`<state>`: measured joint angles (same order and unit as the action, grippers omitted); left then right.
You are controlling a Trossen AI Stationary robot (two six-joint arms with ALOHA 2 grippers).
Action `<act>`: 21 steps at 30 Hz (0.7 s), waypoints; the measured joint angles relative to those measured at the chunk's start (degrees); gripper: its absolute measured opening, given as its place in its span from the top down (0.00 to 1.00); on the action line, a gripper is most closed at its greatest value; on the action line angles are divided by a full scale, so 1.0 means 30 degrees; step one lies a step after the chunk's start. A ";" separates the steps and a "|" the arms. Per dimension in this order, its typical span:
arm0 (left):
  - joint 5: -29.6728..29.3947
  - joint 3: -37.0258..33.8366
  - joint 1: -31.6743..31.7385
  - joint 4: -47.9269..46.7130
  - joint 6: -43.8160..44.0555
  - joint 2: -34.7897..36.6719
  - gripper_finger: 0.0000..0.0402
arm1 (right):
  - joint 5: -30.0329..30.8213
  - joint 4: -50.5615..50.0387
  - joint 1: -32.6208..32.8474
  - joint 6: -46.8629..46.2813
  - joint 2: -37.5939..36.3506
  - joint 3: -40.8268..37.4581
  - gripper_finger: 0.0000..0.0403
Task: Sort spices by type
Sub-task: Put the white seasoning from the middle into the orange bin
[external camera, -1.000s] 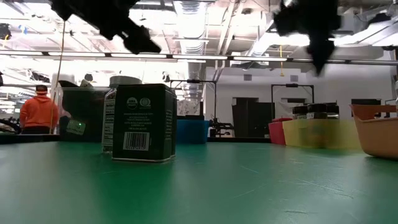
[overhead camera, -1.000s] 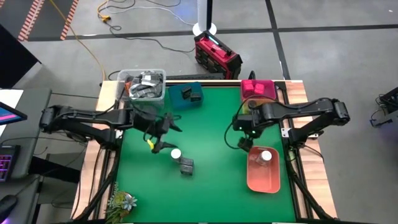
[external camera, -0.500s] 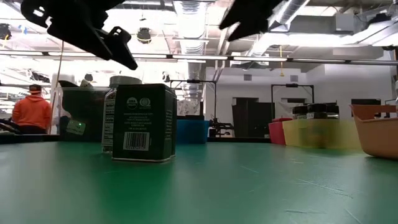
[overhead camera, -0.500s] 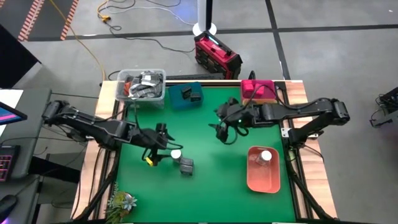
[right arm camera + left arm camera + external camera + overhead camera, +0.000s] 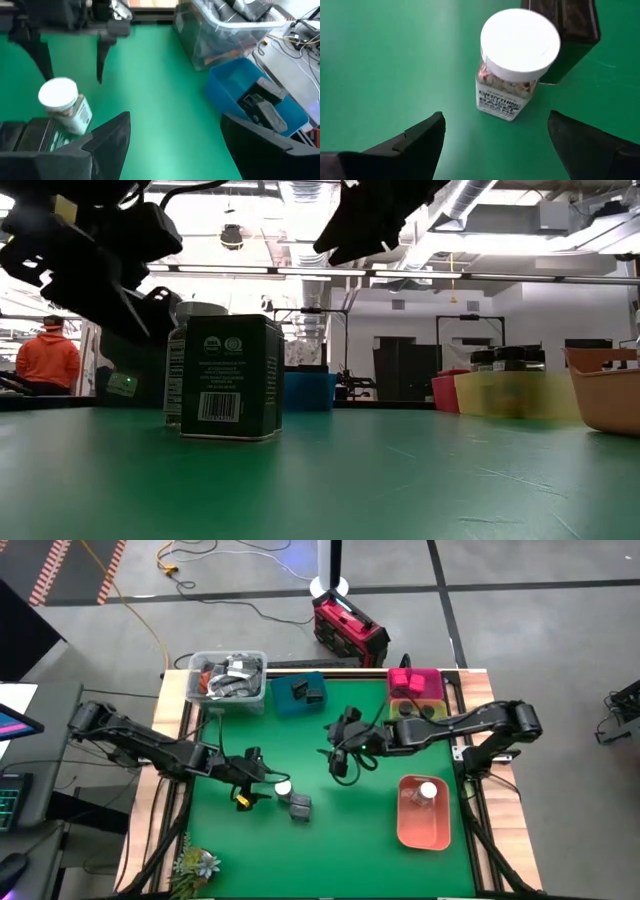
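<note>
Left gripper (image 5: 492,137) spread wide, low over green mat, just short of white-capped jar (image 5: 516,60); nothing held. Jar upright, touching dark tin (image 5: 299,806). Right gripper (image 5: 337,762) also wide, empty, above mat centre, apart from both containers.

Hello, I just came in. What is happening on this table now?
Two robot arms are sorting spices into trays. The left hand is open and low beside a white-capped jar, which stands on the green table against a dark tin. The right hand is open and empty over the middle of the table. One white-capped jar already sits in the salmon tray, tins in the teal tray.
</note>
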<state>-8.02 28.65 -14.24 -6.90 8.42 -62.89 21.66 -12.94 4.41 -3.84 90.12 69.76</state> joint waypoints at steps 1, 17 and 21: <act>0.0016 -0.0176 0.0007 0.0249 0.0151 -0.0006 0.16 | 0.0007 0.0148 -0.0039 0.0009 0.0017 0.0000 0.17; 0.0032 -0.2284 0.0007 0.7398 -0.0205 -0.1899 0.16 | -0.0012 0.5159 0.0963 0.2982 -0.0027 0.0007 0.17; 0.0032 -0.2286 0.0007 0.8460 -0.0569 -0.2890 0.16 | -0.0020 0.5123 0.1048 0.2951 -0.0042 0.0007 0.17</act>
<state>-7.92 21.80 -14.22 18.48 6.71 -71.56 21.61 2.42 7.55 5.02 90.00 69.78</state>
